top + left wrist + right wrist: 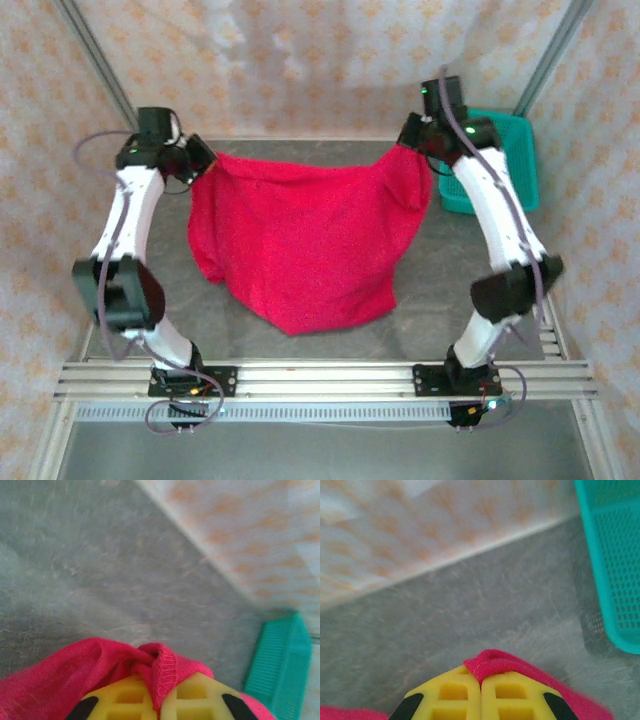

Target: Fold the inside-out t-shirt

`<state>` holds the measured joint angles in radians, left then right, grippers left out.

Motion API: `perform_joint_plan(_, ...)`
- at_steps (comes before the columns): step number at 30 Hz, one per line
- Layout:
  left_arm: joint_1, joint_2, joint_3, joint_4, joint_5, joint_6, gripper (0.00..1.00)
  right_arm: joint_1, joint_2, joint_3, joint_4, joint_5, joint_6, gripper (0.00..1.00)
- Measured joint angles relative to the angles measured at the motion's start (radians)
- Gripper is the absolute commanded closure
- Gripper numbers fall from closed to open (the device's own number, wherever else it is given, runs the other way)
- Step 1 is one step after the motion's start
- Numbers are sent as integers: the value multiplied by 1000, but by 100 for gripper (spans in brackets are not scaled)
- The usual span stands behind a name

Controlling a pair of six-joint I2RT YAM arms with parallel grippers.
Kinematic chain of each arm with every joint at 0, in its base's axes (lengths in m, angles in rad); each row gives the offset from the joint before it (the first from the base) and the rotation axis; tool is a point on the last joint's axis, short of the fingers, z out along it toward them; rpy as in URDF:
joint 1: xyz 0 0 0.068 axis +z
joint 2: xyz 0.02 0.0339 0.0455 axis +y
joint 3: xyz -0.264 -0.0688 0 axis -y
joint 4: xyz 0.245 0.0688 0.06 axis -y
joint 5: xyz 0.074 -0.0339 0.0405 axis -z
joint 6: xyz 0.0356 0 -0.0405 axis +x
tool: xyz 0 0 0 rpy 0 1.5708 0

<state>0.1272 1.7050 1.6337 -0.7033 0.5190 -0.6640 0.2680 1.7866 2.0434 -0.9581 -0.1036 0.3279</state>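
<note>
The inside-out t-shirt (300,240) is seen spread between the two pincers over the grey bench (440,300), in the middle of the top view. Its upper edge is stretched from the left pincer (197,160), at the garment's 10 o'clock corner, to the right pincer (413,135), at its 2 o'clock corner. From that edge the crimson cloth falls toward 6 o'clock, narrowing to a rounded lower end that appears to rest on the bench, short of the arm bases. In the left wrist view the yellow fingers (125,702) are clamped on a bunched fold with a stitched hem, which rises between them at 12 o'clock, and more red cloth spills out toward 9 o'clock. In the right wrist view the yellow fingers (450,695) are pressed together on a thin rolled edge of the same cloth, pinched just at their tips. A teal mesh basket (515,150) stands at the bench's 2 o'clock corner, just beyond the right pincer and apart from the t-shirt.
</note>
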Motion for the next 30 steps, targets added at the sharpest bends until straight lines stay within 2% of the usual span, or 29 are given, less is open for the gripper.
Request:
perform_joint_plan(1,-5,54,19,-11,-21,11,40,-7,71,35,-14,-10,3,53)
perform_joint_plan(3,-8,139,89,-52,-79,39,34,-17,201,148,-52,-30,5,42)
perform_joint_plan(6,-8,164,152,-94,-174,91,30,-22,342,330,-121,-58,7,38)
perform_joint_plan(9,-23,44,54,-98,-258,125,33,-6,329,312,-152,-69,7,38)
perform_joint_plan(11,-56,-98,-104,-88,-293,138,37,19,249,173,-124,-77,6,37)
perform_joint_plan(15,-130,-359,-447,-73,-303,123,45,104,3,-273,-37,-97,3,35)
perform_joint_plan(18,-131,-465,-665,-61,-303,96,53,170,-169,-563,1,-114,2,35)
perform_joint_plan(23,-127,-510,-880,-23,-304,66,62,262,-378,-879,37,-131,24,33)
perform_joint_plan(28,-127,-475,-978,47,-307,45,62,330,-492,-1094,69,-181,74,31)
perform_joint_plan(30,-127,-435,-992,83,-311,34,59,346,-507,-1162,85,-205,102,28)
